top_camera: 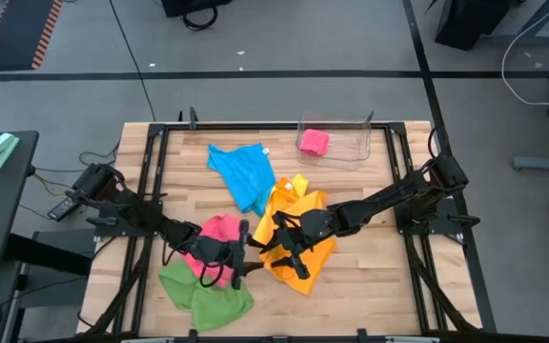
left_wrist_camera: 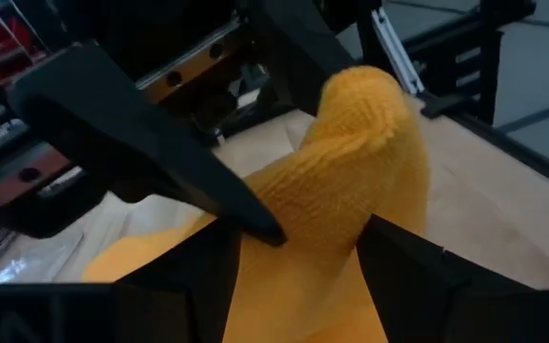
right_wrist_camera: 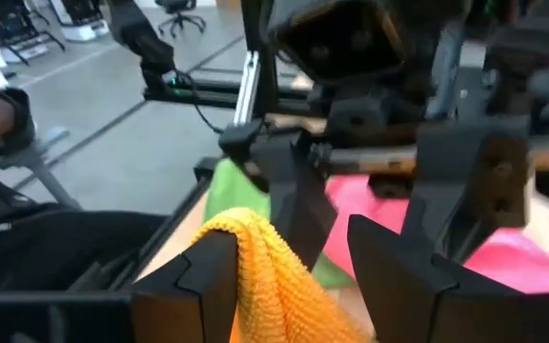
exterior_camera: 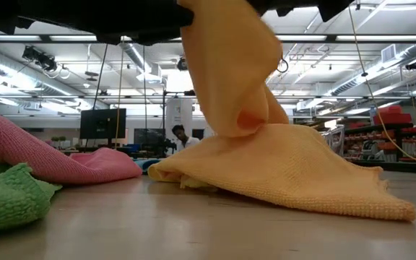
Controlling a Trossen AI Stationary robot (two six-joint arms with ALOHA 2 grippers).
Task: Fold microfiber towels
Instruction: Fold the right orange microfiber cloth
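An orange towel lies at the table's middle with one part drawn up into a peak; its lower part rests on the table. My left gripper and my right gripper meet at this peak, each part open around it. A pink towel and a green towel lie crumpled under the left arm. A blue towel and a yellow towel lie farther back. Another pink towel sits in the clear bin. My left gripper holds a bunched fold of the orange towel between its two fingers, several layers thick. The fold rises past the fingers to a rounded peak. The towel's lower part stays on the table. My right gripper has the same raised fold loose between its two fingers, coming from the table's right side. One finger lies against the fold's side, just beyond my left gripper's fingers. The cloth below hangs slack onto the table.
The clear plastic bin stands at the far edge. The table's dark frame rails run along both sides. Bare wood shows at the near right. A person sits far off in the room.
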